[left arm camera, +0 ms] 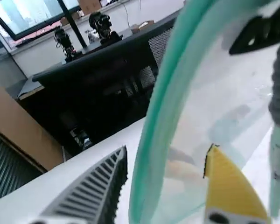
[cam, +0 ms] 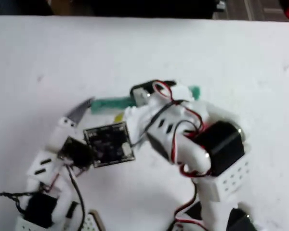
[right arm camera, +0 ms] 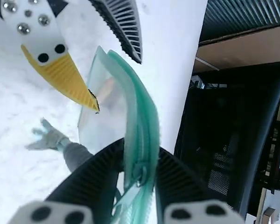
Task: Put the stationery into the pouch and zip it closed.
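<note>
A clear pouch with a green zip edge (cam: pixel 113 103) stands on its edge on the white table. My right gripper (right arm camera: pixel 137 186) is shut on that green edge (right arm camera: pixel 140 140), near the zip pull; in the high view the right gripper (cam: pixel 145 95) sits over the pouch's middle. My left gripper (left arm camera: pixel 168 154) is open and straddles the pouch's end, its grey finger (left arm camera: pixel 100 186) on one side and its yellow finger (left arm camera: pixel 228 191) on the other. A grey and pale teal item (right arm camera: pixel 67 149) shows low beside the pouch; whether it is inside I cannot tell.
The white table (cam: pixel 48 53) stretches bare to the far edge, with a dark desk and chair behind it (left arm camera: pixel 98 88). Both arms' bodies and cables crowd the near side (cam: pixel 202 144).
</note>
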Available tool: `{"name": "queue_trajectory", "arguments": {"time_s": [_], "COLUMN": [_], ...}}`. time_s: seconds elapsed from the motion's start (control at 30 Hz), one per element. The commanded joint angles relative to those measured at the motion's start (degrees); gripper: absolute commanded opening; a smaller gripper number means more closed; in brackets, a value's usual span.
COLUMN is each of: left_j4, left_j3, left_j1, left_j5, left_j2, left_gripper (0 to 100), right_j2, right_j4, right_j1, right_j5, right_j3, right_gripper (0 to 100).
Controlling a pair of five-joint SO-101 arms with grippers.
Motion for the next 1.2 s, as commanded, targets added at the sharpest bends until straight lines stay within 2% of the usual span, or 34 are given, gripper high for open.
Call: {"name": "queue_trajectory", "arguments": {"time_s": [0.0, 0.27, 0.33, 0.5, 0.67, 0.73, 1.0, 1.07, 1.17], "left_j4": [-4.0, -10.5, -11.5, -11.1, -11.4, -11.4, -13.3, -16.2, -19.9], "left_j3": [-0.4, -0.3, -0.4, 0.4, 0.7, 0.9, 3.3, 5.5, 8.6], "left_j1": [1.8, 3.1, 3.7, 8.2, 10.0, 10.1, 9.8, 9.8, 9.8], "left_j5": [-0.7, -0.1, 2.4, 2.8, 2.7, 3.0, 3.2, 3.2, 5.4], "left_j2": [2.2, 9.3, 10.4, 10.6, 10.6, 10.6, 10.8, 10.8, 10.7], "left_gripper": [28, 28, 28, 24, 1, 4, 2, 2, 2], "right_j2": [-2.0, -2.3, -2.1, -1.7, 0.7, 2.0, 2.6, 2.6, 2.8], "right_j4": [1.1, 1.4, 1.3, -0.1, -0.9, -0.9, -1.6, -0.5, 0.7], "right_j1": [-0.5, -2.2, -3.6, -4.1, -3.8, -3.8, -2.5, -2.0, -0.8], "right_j5": [3.8, 13.7, 14.8, 14.5, 12.6, 12.3, 7.5, 7.2, 6.9], "right_j3": [-2.5, 0.4, 2.5, 3.3, 3.7, 3.7, 3.5, 3.5, 4.0], "right_gripper": [1.6, 1.6, 1.6, 1.7, 1.7, 1.7, 2.1, 6.5, 19.9]}}
